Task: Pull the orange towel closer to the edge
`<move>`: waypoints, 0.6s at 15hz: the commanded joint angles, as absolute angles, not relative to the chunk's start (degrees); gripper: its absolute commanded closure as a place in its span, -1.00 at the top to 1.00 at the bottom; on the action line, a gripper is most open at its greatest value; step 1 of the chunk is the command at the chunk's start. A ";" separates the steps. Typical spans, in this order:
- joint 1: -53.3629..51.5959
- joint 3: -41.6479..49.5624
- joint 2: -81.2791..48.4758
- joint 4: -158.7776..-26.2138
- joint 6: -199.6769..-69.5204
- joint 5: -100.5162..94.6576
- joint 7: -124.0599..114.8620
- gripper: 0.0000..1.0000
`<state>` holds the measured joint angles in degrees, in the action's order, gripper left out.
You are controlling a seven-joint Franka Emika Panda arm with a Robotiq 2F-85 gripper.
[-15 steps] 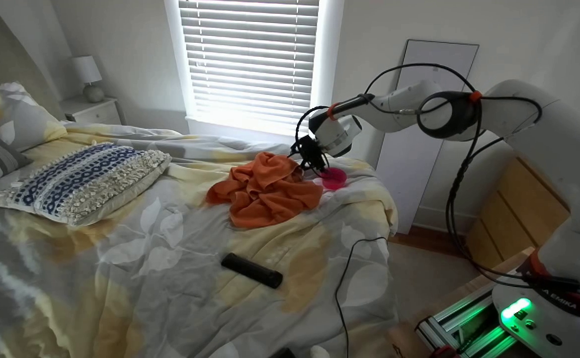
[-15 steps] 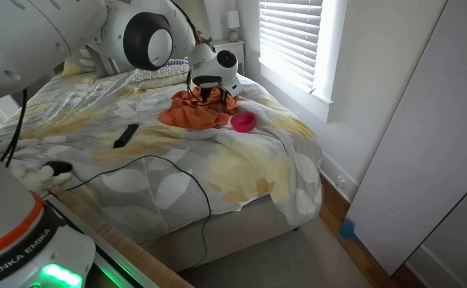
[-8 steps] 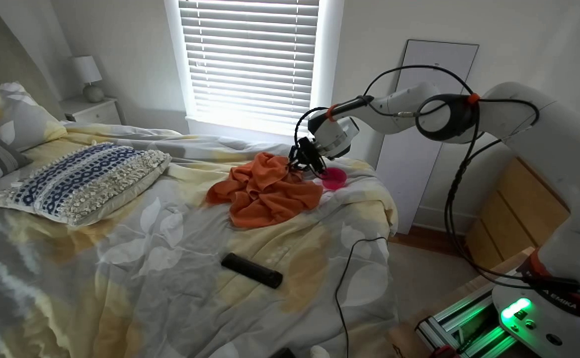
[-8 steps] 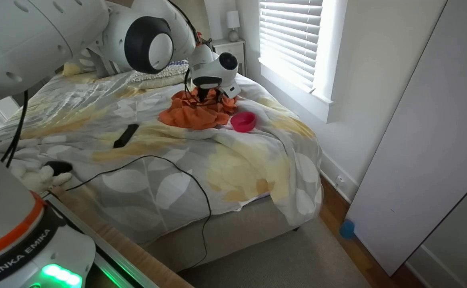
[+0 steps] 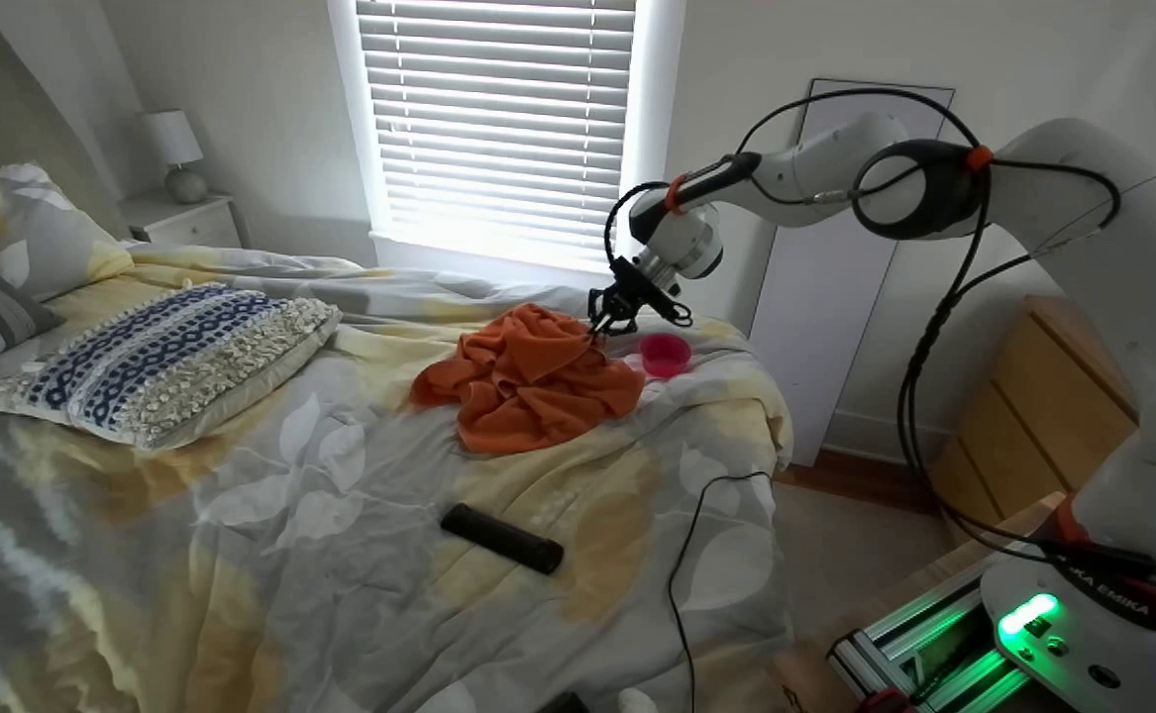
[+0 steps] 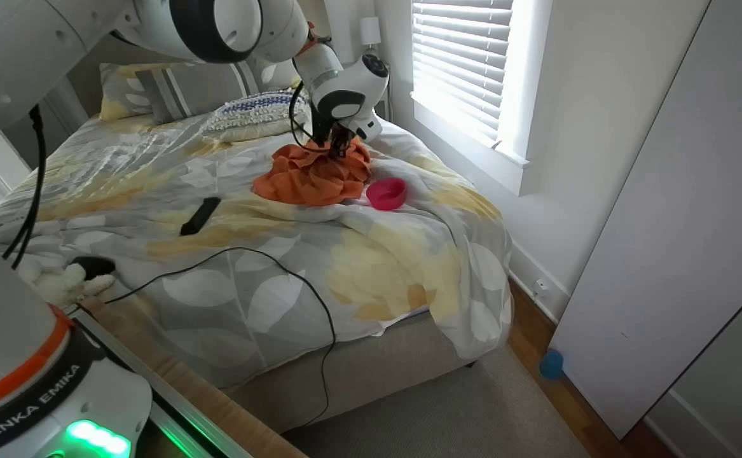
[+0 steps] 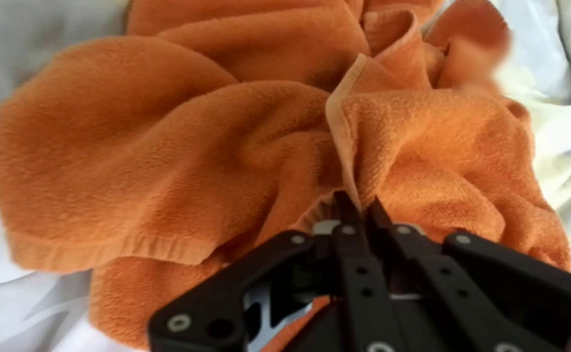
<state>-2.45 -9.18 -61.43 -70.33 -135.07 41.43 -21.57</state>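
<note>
The orange towel (image 5: pixel 528 381) lies crumpled on the bed (image 5: pixel 360 594), as both exterior views show. My gripper (image 7: pixel 356 208) is shut on a fold of this towel, and the hemmed edge runs in between the fingertips (image 7: pixel 346 208) in the wrist view. In an exterior view the gripper (image 5: pixel 597 332) sits at the towel's upper side, by the window. From another angle the arm's end partly covers the back of the towel (image 6: pixel 310 181). The bed's edge (image 6: pixel 351 340) on the robot's side is visible in an exterior view.
A pink bowl (image 5: pixel 666 355) stands close beside the towel. Nearer the robot lie a black remote (image 5: pixel 501 539) and a black cable (image 6: pixel 281 264) that crosses the bed's edge. A patterned pillow (image 5: pixel 171 361) rests toward the headboard. A window (image 5: pixel 498 129) is behind.
The fingers have closed on the towel. The arm has risen a little and its wrist has tilted, while the towel's far side has drawn in slightly; most of the towel has stayed put.
</note>
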 commanded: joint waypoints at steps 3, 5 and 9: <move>-2.43 -3.29 -43.49 -87.94 -122.27 31.37 -22.77 -0.96; -2.36 -2.15 -38.27 -92.88 -116.92 27.85 -22.58 -0.96; -3.48 0.12 -27.78 -103.14 -107.36 20.23 -23.45 -0.96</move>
<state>-2.20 -1.55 -37.27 -92.29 -111.96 25.20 -22.26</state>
